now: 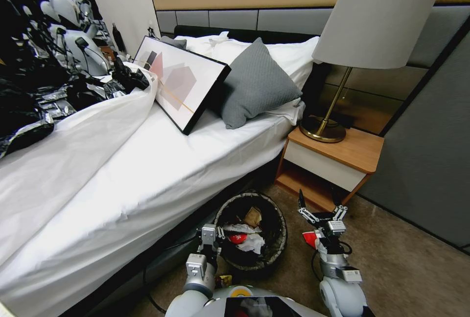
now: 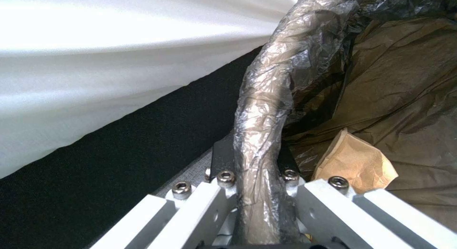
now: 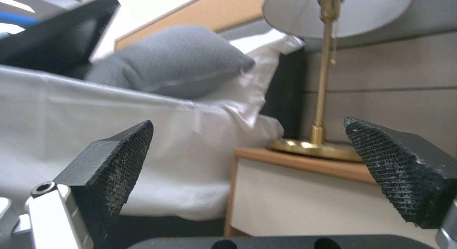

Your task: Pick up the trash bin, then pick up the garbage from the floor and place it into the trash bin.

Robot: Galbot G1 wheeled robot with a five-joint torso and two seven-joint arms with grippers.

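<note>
Left gripper (image 1: pixel 219 233) clamps trash bin (image 1: pixel 274 248) rim; labels seemingly unreadable.

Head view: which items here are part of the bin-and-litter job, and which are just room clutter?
Job:
- trash bin, rim gripped by left gripper
- garbage inside the bin: tan paper piece, red-and-white wrapper, white tissue wad
- right gripper, open, holding nothing

Lying about:
- framed picture and grey pillow on the bed
- lamp on the nightstand
</note>
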